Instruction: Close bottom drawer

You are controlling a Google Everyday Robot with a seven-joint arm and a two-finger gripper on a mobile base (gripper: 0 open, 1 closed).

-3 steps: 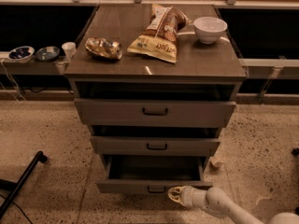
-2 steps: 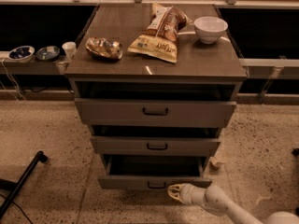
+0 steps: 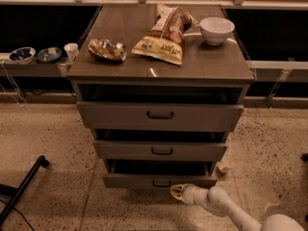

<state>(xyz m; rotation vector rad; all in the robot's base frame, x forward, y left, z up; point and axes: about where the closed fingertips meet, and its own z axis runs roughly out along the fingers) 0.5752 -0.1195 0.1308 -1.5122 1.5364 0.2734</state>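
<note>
The bottom drawer (image 3: 130, 180) is the lowest of the cabinet's three grey-brown drawers, with a small dark bar handle (image 3: 161, 183). It stands slightly pulled out, with a dark gap above its front. My gripper (image 3: 176, 192) is at floor level just in front of the drawer front, a little right of the handle, on the end of my white arm (image 3: 226, 206) that comes in from the lower right.
The middle drawer (image 3: 161, 150) and top drawer (image 3: 160, 115) also stand slightly out. On the cabinet top lie a chip bag (image 3: 163, 35), a white bowl (image 3: 217, 30) and a crumpled wrapper (image 3: 107, 49). A black pole (image 3: 21, 189) lies on the floor at left.
The bottom drawer has slid inward and sticks out less than before. My gripper has followed it toward the cabinet.
</note>
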